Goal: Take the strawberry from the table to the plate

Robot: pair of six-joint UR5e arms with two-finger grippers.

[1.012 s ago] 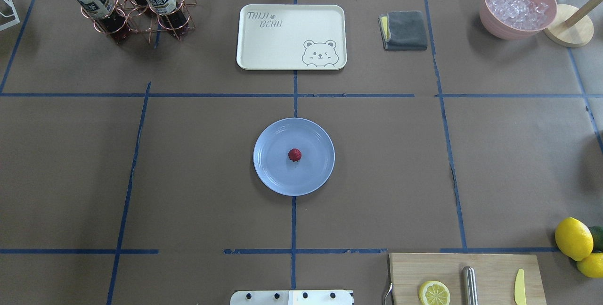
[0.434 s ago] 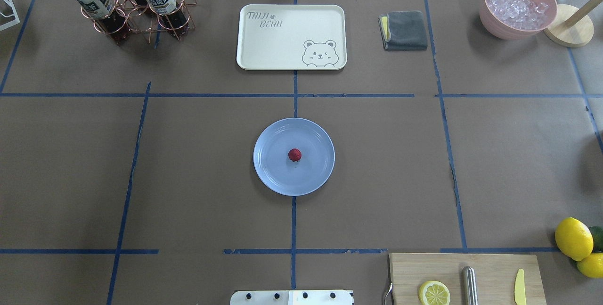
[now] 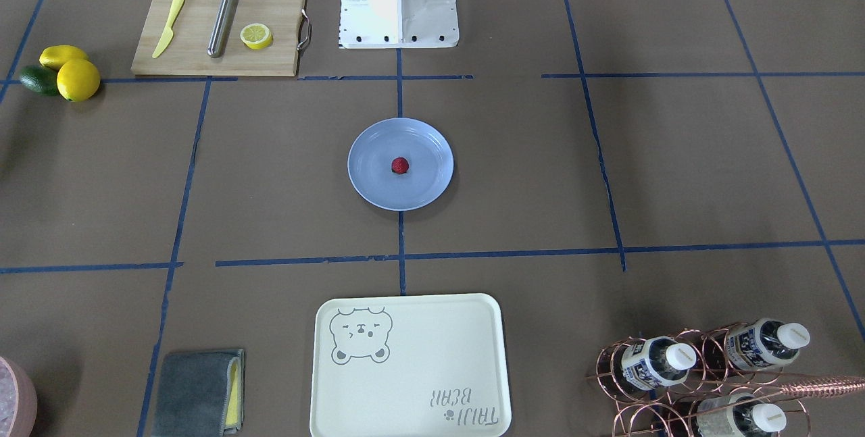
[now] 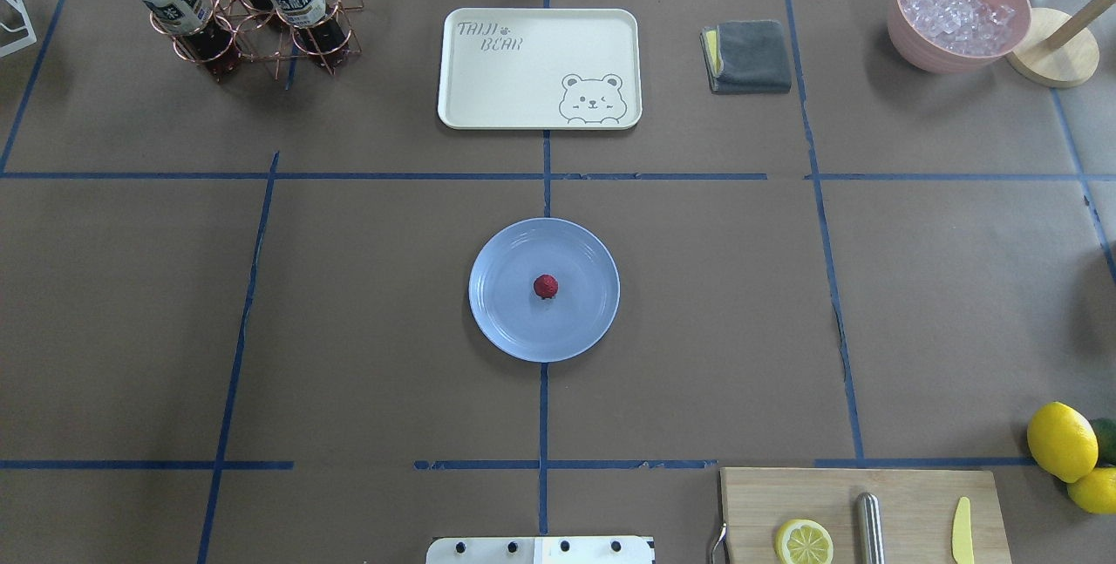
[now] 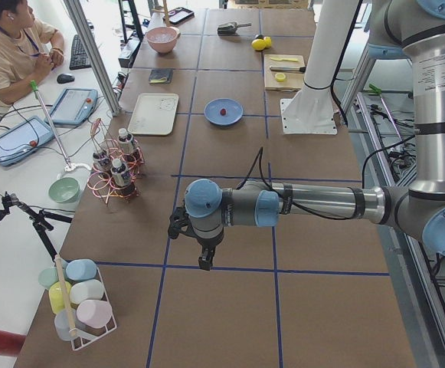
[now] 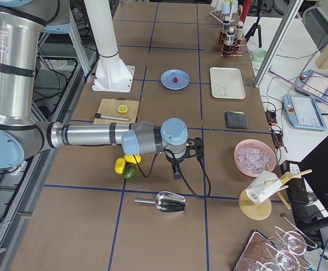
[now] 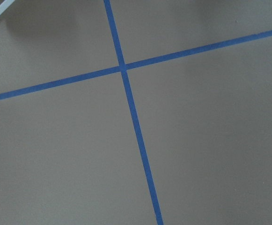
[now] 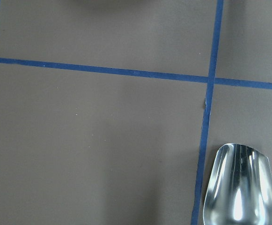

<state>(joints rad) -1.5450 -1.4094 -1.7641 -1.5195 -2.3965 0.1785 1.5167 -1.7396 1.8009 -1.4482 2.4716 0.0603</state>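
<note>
We see the strawberry [image 4: 546, 286] sitting in the middle of the plate [image 4: 506, 320], so our job looks done. The left tool [image 5: 204, 263] and right tool [image 6: 176, 174] hang well apart from it; both are wide open.

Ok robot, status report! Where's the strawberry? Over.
Away from plate: left gripper, right gripper; both open. On plate centre: strawberry. Nothing else on it.
</note>
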